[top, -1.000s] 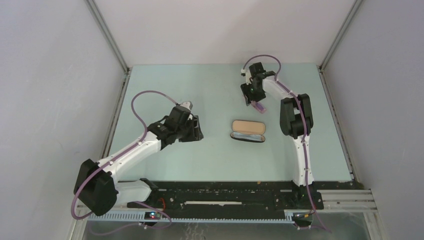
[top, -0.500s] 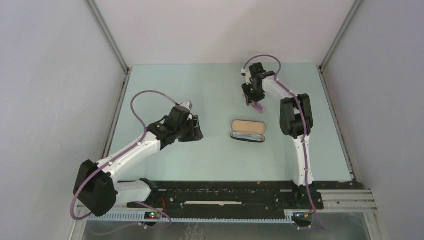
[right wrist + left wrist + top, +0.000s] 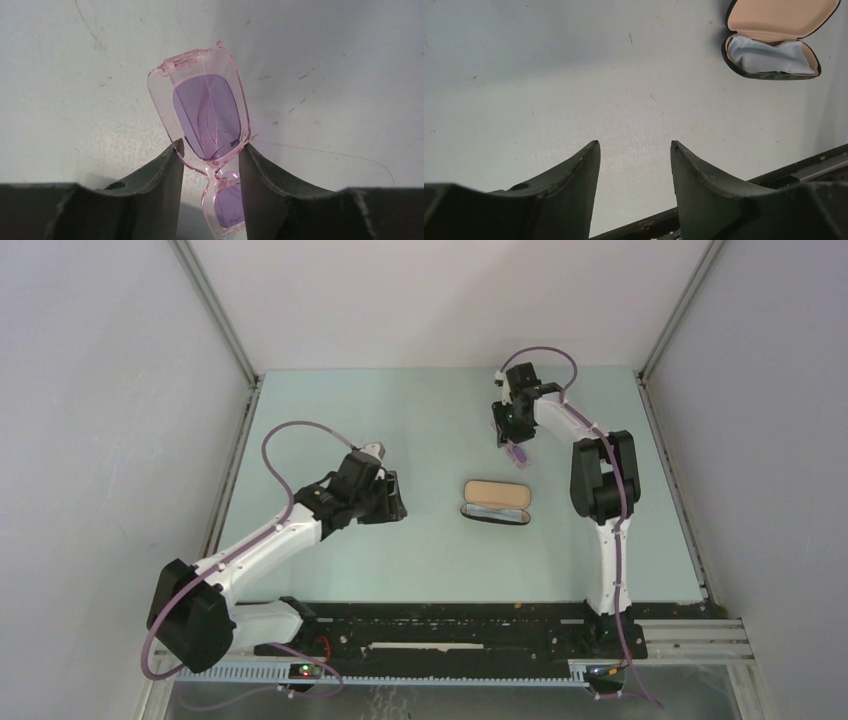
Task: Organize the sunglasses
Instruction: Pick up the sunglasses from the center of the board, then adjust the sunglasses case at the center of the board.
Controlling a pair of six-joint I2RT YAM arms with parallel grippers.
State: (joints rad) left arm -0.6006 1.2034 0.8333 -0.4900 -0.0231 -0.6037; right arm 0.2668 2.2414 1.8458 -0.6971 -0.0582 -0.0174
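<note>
The sunglasses (image 3: 207,117) have a pink translucent frame and purple lenses. My right gripper (image 3: 211,150) is shut on them near the bridge, both fingertips touching the frame. In the top view they hang as a small purple shape (image 3: 518,452) under my right gripper (image 3: 512,440), at the far middle of the table. The black case (image 3: 495,503) lies open at the table's centre, tan lid up, with a light blue cloth (image 3: 769,56) inside; it also shows in the left wrist view (image 3: 776,20). My left gripper (image 3: 634,150) is open and empty, left of the case (image 3: 385,498).
The pale green table (image 3: 420,420) is enclosed by grey walls on three sides. A black rail (image 3: 450,625) with the arm bases runs along the near edge; its edge shows in the left wrist view (image 3: 804,165).
My right gripper with the sunglasses has risen slightly and its wrist has turned. The left arm and the case have not moved.
</note>
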